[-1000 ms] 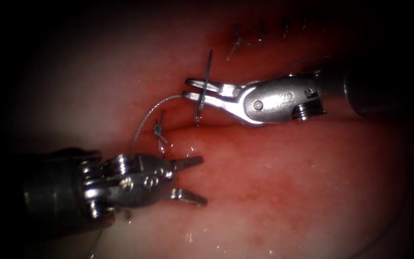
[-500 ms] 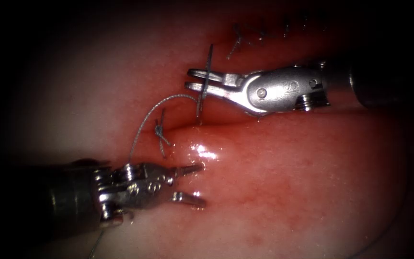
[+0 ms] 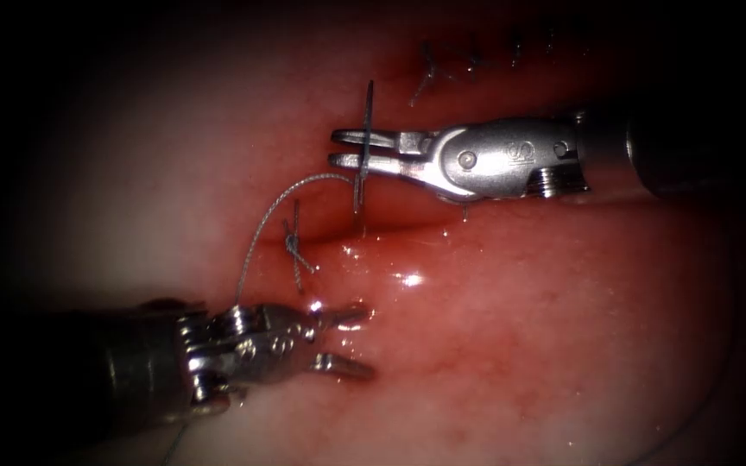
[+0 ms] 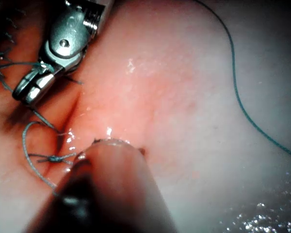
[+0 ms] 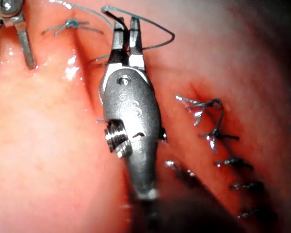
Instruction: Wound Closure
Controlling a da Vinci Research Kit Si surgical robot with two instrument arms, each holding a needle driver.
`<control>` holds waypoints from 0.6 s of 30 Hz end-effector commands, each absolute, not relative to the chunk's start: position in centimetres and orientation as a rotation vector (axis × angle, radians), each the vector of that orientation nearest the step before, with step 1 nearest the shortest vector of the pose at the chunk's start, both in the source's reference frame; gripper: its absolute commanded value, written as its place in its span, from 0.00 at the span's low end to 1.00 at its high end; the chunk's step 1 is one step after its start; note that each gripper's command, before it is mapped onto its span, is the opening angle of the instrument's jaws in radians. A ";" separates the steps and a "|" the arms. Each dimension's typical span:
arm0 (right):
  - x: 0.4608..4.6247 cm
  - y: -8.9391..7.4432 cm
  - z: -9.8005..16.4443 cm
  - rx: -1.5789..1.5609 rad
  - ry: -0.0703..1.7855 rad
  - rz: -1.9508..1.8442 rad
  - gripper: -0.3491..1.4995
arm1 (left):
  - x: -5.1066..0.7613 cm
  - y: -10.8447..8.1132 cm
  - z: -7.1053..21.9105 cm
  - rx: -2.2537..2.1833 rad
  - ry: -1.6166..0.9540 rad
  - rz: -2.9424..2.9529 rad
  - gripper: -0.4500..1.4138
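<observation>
In the endoscope view my right tool (image 3: 349, 148) comes in from the right and has a loop of thread around its slightly parted jaws. The loop stands nearly upright above the cut (image 3: 407, 228), its lower end down at the cut's edge; I cannot tell if it is in the tissue (image 3: 520, 302). Thread (image 3: 256, 237) arcs from beside the loop down to the left, past a tied knot (image 3: 293, 246). My left tool (image 3: 344, 342) lies low on the left with its jaws open and holds nothing. The right wrist view has the right tool (image 5: 126, 33) with its jaws in the thread loop (image 5: 153, 26).
Several finished stitches (image 3: 429, 69) with cut ends run along the closed stretch of the cut at the upper right, seen close in the right wrist view (image 5: 213, 133). Moisture glistens on the tissue near the knot. A long strand of thread (image 4: 252, 116) lies across pale tissue.
The right tool has shifted slightly up and left, and the thread loop now stands more upright. The left tool has moved downward, away from the knot, its jaws still open.
</observation>
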State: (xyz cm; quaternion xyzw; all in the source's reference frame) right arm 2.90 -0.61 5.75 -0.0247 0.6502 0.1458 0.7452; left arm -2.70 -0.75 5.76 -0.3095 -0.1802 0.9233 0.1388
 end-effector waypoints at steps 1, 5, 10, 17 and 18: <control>2.99 -0.6 5.8 -0.050 1.426 0.325 0.00 | -2.75 -0.8 5.8 -0.895 -0.522 2.672 0.58; 2.99 -0.6 5.8 -0.041 1.425 0.336 0.00 | -2.68 -0.8 5.8 -0.889 -0.532 2.672 0.58; 2.99 -0.5 5.8 -0.023 1.425 0.356 0.00 | -2.63 -0.8 5.8 -0.891 -0.537 2.671 0.58; 3.05 -0.4 5.8 0.066 1.405 0.441 0.00 | -2.64 -0.8 5.8 -0.887 -0.534 2.667 0.58; 3.06 -0.4 5.8 0.089 1.394 0.456 0.00 | -2.64 -0.8 5.8 -0.886 -0.533 2.667 0.58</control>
